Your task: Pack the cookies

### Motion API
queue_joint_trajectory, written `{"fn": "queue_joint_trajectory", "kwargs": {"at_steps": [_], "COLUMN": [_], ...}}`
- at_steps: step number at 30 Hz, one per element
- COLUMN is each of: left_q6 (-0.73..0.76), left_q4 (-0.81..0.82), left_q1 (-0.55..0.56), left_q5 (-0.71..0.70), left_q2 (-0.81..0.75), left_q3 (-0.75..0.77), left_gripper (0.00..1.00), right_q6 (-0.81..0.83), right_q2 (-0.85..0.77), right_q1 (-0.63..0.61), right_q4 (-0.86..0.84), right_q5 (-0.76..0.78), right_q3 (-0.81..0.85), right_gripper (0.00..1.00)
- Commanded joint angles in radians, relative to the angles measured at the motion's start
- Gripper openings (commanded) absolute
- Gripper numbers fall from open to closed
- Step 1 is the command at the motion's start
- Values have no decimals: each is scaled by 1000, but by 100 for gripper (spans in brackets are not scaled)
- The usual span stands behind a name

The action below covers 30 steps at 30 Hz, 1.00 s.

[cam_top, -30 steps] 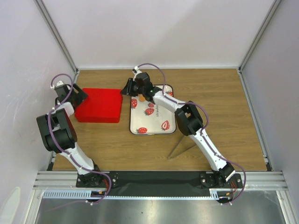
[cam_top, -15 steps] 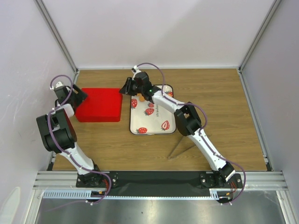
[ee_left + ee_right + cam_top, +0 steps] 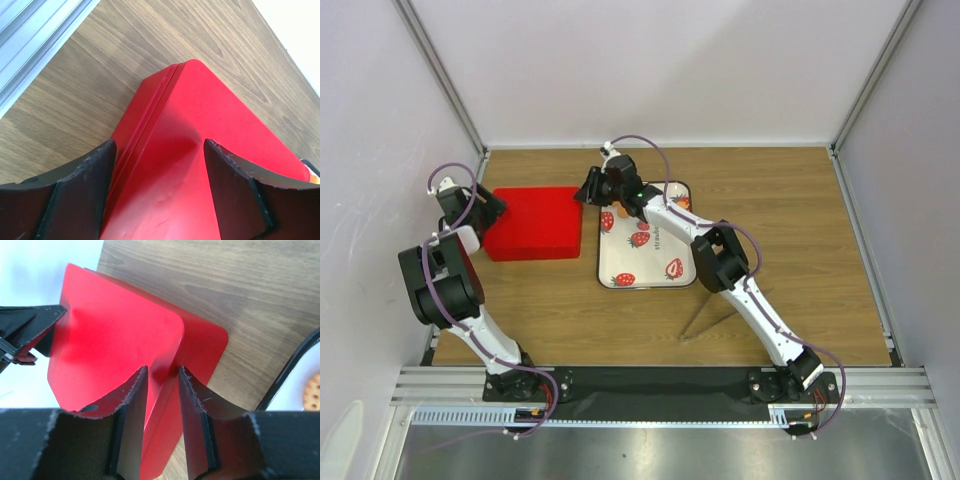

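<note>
Shifted left, right end effector [image 3: 162, 372] straddles the edge of a flat red box [image 3: 532, 222], starting opening; left end effector [image 3: 159, 145] straddles it, wide open.

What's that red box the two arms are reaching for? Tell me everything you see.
The red box is flat, squarish, round-cornered and smooth, plastic-looking, lying on the wooden table beside the strawberry tray. Its lid looks shut on the tray side, where the right gripper straddles its edge. The left gripper stands open astride the opposite end.
</note>
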<state>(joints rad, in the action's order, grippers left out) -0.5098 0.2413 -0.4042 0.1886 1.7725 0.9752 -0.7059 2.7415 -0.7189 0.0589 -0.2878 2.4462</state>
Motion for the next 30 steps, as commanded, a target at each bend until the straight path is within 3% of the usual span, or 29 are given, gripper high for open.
{"fn": "queue_joint_trajectory", "kwargs": {"at_steps": [1, 15, 30], "left_q6": [-71, -108, -101], "left_q4": [1, 10, -39], "left_q1": [36, 68, 74], "left_q5": [100, 86, 55], "left_q2": [-19, -45, -81], "left_q3": [-39, -90, -76], "left_gripper": [75, 68, 71], "right_q6": [20, 80, 129], "right_q2": [24, 20, -52], "right_q1": [-57, -85, -56], "right_q4": [-1, 48, 62], "right_q5": [-27, 27, 99], "right_q3": [54, 68, 22], "right_gripper": [37, 37, 40]}}
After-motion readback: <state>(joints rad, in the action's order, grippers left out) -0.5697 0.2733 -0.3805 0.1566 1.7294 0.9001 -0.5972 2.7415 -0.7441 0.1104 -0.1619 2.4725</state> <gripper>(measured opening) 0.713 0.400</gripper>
